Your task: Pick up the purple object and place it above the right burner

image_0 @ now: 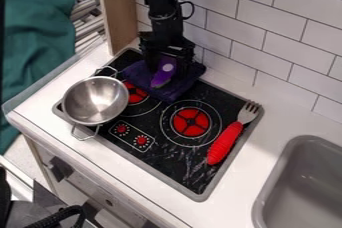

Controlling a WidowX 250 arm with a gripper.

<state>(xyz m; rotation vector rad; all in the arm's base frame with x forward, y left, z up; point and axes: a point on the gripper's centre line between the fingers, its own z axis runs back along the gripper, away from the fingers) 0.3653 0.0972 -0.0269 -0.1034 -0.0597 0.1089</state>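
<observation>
Camera view: near the cooktop's back edge, I can't tell the gripper's opening or hold; catching the cloth could drag it with the toy eggplant.

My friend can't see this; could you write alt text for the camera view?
A black robot gripper hangs down at a purple object on a dark purple cloth, toward the back of a toy stove; a metal pot sits left, a red-handled fork right.
</observation>
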